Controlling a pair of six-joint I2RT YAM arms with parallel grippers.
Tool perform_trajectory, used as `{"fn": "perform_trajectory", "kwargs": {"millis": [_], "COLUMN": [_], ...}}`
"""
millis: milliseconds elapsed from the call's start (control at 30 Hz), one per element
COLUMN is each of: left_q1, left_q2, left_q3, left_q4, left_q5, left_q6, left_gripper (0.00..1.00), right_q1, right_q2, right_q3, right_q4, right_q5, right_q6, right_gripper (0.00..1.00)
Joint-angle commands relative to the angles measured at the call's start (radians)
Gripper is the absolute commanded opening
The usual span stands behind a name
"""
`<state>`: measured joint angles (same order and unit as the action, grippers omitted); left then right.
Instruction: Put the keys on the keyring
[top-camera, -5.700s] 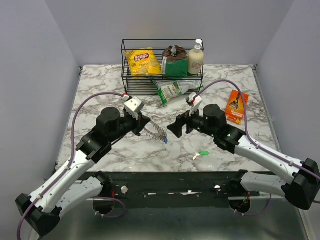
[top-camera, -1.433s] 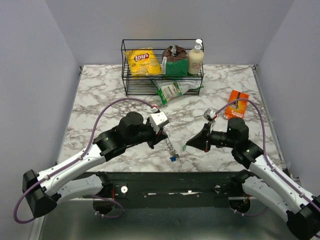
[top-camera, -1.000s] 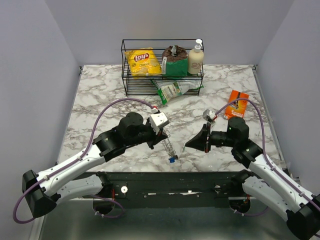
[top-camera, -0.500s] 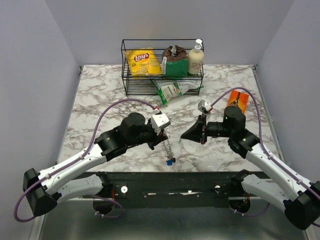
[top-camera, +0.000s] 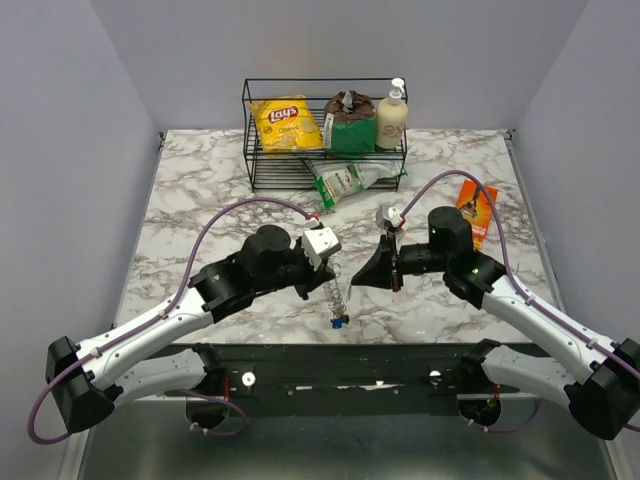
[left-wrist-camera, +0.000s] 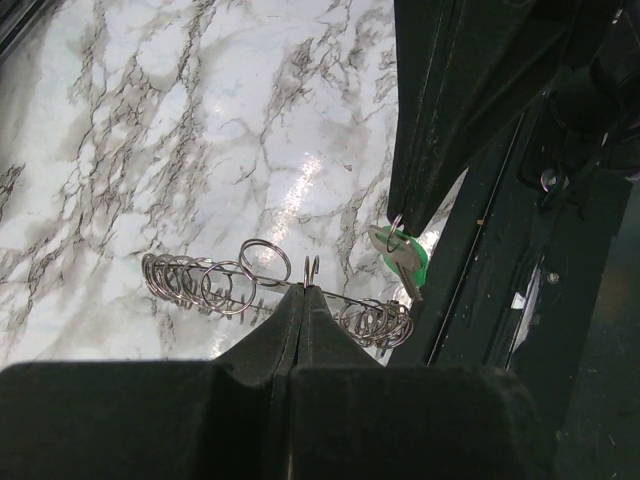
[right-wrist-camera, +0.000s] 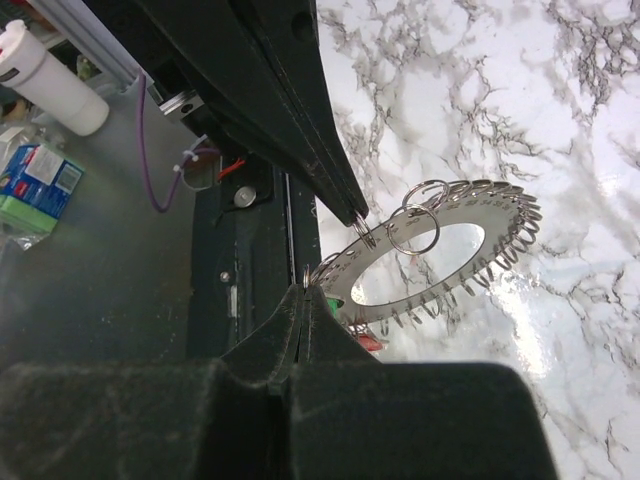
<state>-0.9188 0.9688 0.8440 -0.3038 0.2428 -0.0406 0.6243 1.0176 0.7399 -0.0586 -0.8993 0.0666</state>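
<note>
My left gripper (left-wrist-camera: 303, 290) is pinched tight on the keyring (left-wrist-camera: 200, 285), lifted over the table (top-camera: 200, 190) near its front edge. The blue key (top-camera: 339, 321) hangs from it (already on, I think). My right gripper (right-wrist-camera: 304, 291) is clamped on the green key (left-wrist-camera: 402, 262) just beside the coil, not yet threaded.

We see a marble-patterned table (top-camera: 200, 190) with a black wire basket (top-camera: 247, 140) at its far edge. In it stand a yellow Lay's bag (top-camera: 286, 123), a green pack with a brown top (top-camera: 350, 122) and a cream pump bottle (top-camera: 391, 118). A green-and-white pouch (top-camera: 345, 180) lies at the basket's front (touching it, as far as we can tell), and an orange packet (top-camera: 480, 205) lies toward the right.
</note>
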Motion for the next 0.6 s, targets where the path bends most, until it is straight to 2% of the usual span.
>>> {"fn": "perform_trajectory", "kwargs": {"millis": [0, 567], "left_q1": [-0.008, -0.009], "left_q2": [-0.016, 0.004], "left_q3": [0.026, 0.018], "left_q4": [0.019, 0.031], "left_q5": [-0.002, 0.021], "left_q6": [0.013, 0.010], "left_gripper": [0.00, 0.00], "right_q1": [0.008, 0.051], "right_q2": [-0.017, 0.029], "right_q3": [0.029, 0.042], "right_q4": [-0.020, 0.006], "right_q5": [0.033, 0.138], "right_q6": [-0.022, -0.027], "right_gripper": [0.01, 0.01]}}
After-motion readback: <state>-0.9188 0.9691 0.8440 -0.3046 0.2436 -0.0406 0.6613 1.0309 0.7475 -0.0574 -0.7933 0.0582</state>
